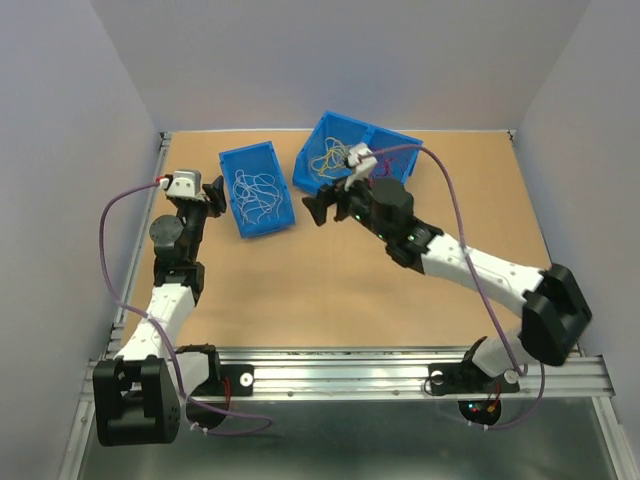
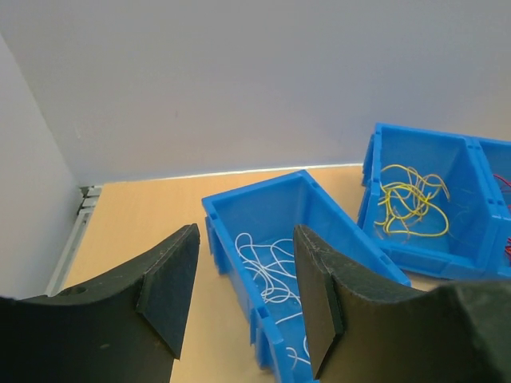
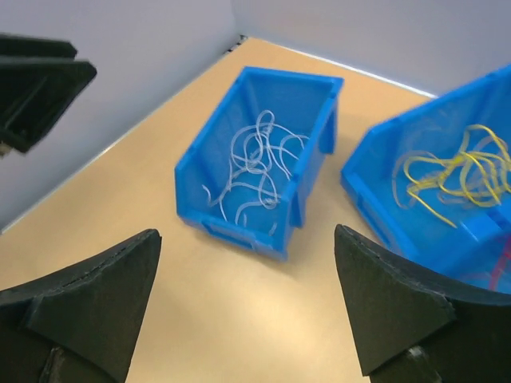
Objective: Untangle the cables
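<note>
Loosely curled thin white cables (image 3: pixel 255 169) in glossy blue plastic bin (image 3: pixel 239 233).

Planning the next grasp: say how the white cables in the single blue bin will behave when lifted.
Likely floppy: the white cables lie in loose curls, so one should droop. Probably very light, being thread-thin against the walls of the blue bin. They overlap, so one may drag neighbours along.

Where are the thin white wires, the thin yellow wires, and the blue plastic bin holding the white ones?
thin white wires (image 3: pixel 257 169): right wrist view, tangle's middle.
thin yellow wires (image 2: pixel 409 203): left wrist view, tangle's middle.
blue plastic bin (image 3: pixel 239 233): right wrist view, near end wall.
</note>
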You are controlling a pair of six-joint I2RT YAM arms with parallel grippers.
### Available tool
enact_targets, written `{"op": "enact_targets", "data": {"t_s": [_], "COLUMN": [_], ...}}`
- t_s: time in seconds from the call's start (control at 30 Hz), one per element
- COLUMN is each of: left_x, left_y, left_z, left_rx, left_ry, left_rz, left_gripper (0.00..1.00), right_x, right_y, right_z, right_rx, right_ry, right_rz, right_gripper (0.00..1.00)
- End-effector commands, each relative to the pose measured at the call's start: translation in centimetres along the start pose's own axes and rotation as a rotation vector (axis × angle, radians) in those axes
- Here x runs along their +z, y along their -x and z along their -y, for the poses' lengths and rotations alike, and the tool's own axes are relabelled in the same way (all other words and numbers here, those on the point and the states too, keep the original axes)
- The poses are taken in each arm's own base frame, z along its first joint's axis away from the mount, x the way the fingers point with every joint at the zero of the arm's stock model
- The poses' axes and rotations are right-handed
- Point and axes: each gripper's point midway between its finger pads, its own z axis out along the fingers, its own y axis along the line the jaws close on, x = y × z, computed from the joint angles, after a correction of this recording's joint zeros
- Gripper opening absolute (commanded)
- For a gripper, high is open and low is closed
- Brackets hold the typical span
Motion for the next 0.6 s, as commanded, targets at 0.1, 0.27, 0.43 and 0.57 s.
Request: {"op": "enact_targets", "data": {"t_s": [0.1, 0.27, 0.43, 0.57], "left_x": [-1.1, -1.9, -2.7, -3.1], "left_y": [3.7, 4.5, 5.4, 5.8], "left_z": [1.9, 2.6, 2.9, 3.1], "left_rx": [0.037, 0.038, 0.045, 0.050], "left_ry": [-0.102, -0.134, -0.142, -0.150], "left_rz": [0.121, 0.149, 0.179, 0.197], "left_gripper": [0.61, 0.62, 0.62, 0.62], "right_x": [-12.1, -19.8, -24.1, -24.9], "right_y": [-1.1, -1.3, -1.0, -1.7], "right_z": [5.3, 7.5, 9.0, 9.9], "right_rx": [0.005, 0.086, 0.144, 0.148], "right_ry": [-0.225, -0.288, -0.342, -0.387], "right_rz": [0.181, 0.393, 0.522, 0.525], "right_gripper": [0.95, 0.98, 0.98, 0.98]}}
